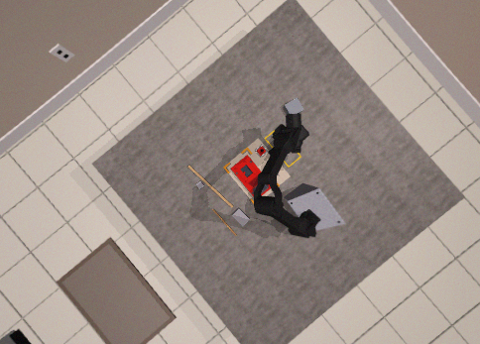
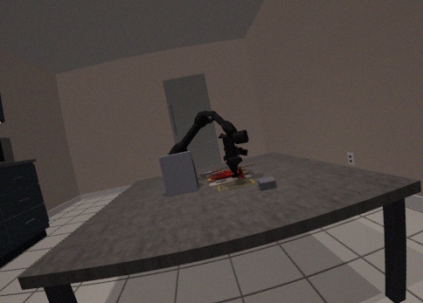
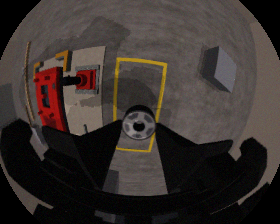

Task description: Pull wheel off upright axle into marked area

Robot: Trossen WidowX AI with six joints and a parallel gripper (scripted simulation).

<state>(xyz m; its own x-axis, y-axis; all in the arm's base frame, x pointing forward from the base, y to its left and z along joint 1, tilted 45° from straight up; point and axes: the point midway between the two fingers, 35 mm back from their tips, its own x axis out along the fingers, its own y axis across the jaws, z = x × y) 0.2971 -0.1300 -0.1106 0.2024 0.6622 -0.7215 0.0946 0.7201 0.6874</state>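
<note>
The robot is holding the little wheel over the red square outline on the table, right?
Almost. The gripper does hold the wheel, but the outline beneath it is yellow, not red. The wrist view shows this. The red thing is the block off to the side.

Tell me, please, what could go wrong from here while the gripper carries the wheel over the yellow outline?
The wheel sits near the lower edge of the yellow outline in the wrist view, so releasing here might land it on the line. The gripper seems above the table; a drop could let it roll out.
</note>
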